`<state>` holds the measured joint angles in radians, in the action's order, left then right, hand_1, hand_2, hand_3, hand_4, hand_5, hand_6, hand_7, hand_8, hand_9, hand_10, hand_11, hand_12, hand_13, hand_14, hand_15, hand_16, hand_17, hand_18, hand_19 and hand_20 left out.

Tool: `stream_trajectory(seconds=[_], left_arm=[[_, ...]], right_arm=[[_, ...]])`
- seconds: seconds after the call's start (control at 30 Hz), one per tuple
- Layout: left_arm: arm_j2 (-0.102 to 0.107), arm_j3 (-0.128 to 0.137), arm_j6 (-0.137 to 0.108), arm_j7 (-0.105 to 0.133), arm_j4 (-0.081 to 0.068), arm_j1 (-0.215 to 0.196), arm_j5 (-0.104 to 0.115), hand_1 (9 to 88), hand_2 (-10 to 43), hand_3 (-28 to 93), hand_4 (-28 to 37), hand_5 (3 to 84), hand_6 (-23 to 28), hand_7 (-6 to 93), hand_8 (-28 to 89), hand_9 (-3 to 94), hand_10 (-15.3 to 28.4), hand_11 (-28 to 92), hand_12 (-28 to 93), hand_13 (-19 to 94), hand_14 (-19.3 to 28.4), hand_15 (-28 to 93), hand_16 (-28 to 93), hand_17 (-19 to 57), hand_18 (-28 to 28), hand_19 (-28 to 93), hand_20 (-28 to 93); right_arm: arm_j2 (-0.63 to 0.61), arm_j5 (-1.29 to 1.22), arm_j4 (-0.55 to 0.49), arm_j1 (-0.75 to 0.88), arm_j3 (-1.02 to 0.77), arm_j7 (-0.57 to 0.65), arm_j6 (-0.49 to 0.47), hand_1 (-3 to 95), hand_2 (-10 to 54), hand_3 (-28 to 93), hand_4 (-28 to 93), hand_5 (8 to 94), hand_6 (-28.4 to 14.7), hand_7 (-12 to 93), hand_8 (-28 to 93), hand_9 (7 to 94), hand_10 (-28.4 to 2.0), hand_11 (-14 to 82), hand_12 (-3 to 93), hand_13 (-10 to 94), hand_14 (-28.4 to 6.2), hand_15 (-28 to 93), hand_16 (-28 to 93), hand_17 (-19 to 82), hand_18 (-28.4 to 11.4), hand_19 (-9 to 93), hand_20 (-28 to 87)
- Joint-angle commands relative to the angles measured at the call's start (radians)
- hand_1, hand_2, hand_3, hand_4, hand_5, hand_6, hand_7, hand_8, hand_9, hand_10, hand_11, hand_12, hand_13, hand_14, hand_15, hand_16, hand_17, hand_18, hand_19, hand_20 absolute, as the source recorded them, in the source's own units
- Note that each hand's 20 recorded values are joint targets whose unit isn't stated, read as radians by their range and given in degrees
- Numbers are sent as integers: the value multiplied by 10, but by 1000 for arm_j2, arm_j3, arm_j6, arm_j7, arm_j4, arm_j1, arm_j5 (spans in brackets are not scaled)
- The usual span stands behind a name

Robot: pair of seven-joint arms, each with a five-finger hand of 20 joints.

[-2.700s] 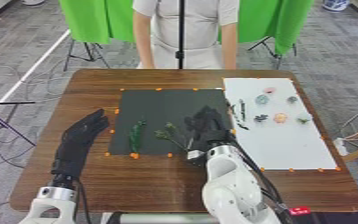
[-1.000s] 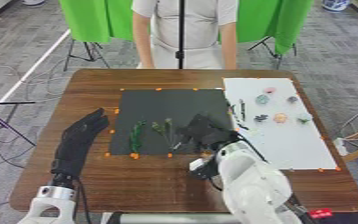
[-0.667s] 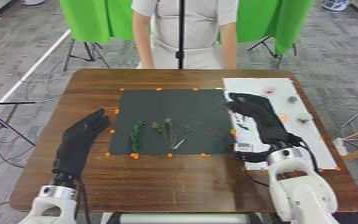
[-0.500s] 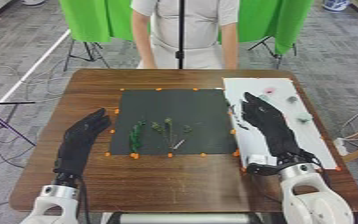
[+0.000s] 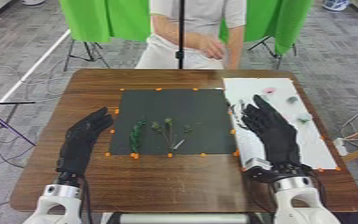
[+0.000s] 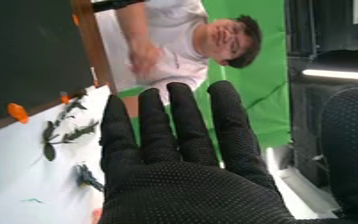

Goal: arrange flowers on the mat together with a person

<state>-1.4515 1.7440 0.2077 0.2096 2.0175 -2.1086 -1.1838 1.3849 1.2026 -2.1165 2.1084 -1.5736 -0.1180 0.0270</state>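
1. Several green stems (image 5: 136, 136) lie on dark mat (image 5: 206, 107).
2. Right hand (image 5: 277, 134): released, fingers straight, over white sheet (image 5: 315, 149).
3. Left hand (image 5: 85, 131): released, fingers straight, beside mat.
4. Pink flower (image 5: 269, 90) on white sheet.

green cloth (image 5: 85, 22), far side | blue-and-white pot (image 5: 335, 5), far right | black stand (image 5: 11, 103), left edge | grey carpet (image 5: 33, 60)
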Motion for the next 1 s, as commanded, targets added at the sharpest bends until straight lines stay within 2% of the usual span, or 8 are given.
stream_trajectory(seconds=[0.03,0.1,0.23,0.37,0.47,0.57,0.67,1.0], left_arm=[[-15,-4,-11,-10,1,-22,-7,243,-61,664,-176,456,39,95,-42,427,128,119,176,336,165,102,64,43,113,11,172],[-11,1,4,-20,0,-24,-8,242,-60,663,-176,456,39,95,-41,427,128,119,176,336,166,103,64,42,113,11,172],[-26,-11,-16,0,0,-17,-5,243,-60,662,-176,456,39,95,-41,426,128,119,176,335,166,104,63,41,115,11,172],[-9,-1,12,-26,2,-22,-19,243,-60,663,-176,456,38,96,-41,427,128,120,175,336,165,105,63,40,115,11,172],[-24,-9,-12,-8,2,-19,-10,244,-60,662,-176,455,38,96,-41,427,128,120,176,335,166,105,63,39,116,10,171],[-17,-2,2,-17,2,-20,-15,243,-60,664,-175,456,38,96,-42,427,128,121,175,335,166,106,63,39,117,10,171],[-22,-3,-6,-12,4,-25,-8,243,-61,664,-176,456,38,96,-42,428,128,121,175,334,167,107,63,38,117,10,171],[-20,1,1,-19,4,-25,-11,243,-60,663,-175,456,38,97,-42,427,128,123,175,332,167,111,64,38,118,10,172]], right_arm=[[3,8,-29,39,14,38,68,90,94,771,-185,365,-17,92,-85,386,-152,37,103,281,-120,71,157,142,-136,86,253],[8,-16,-33,48,13,50,79,91,96,771,-183,373,-20,94,-87,394,-153,39,104,287,-123,74,156,144,-137,89,253],[2,4,-34,39,-3,28,41,88,95,775,-181,383,-20,96,-88,406,-154,42,106,298,-126,80,155,146,-141,96,253],[4,-3,-35,33,2,44,54,88,94,775,-181,396,-22,97,-88,419,-151,45,108,310,-127,88,154,147,-142,102,253],[2,13,-34,30,-3,55,39,89,95,773,-181,412,-23,103,-87,438,-155,50,111,324,-130,96,154,150,-145,107,254],[6,5,-38,38,3,66,49,90,98,771,-181,428,-25,105,-88,446,-157,51,111,332,-131,99,153,154,-145,109,255],[6,17,-37,39,1,69,39,90,99,771,-181,438,-26,109,-89,451,-157,51,112,335,-131,100,152,155,-145,110,255],[4,12,-40,39,6,85,56,92,106,771,-181,456,-26,119,-92,468,-158,54,114,348,-136,110,149,157,-146,117,255]])
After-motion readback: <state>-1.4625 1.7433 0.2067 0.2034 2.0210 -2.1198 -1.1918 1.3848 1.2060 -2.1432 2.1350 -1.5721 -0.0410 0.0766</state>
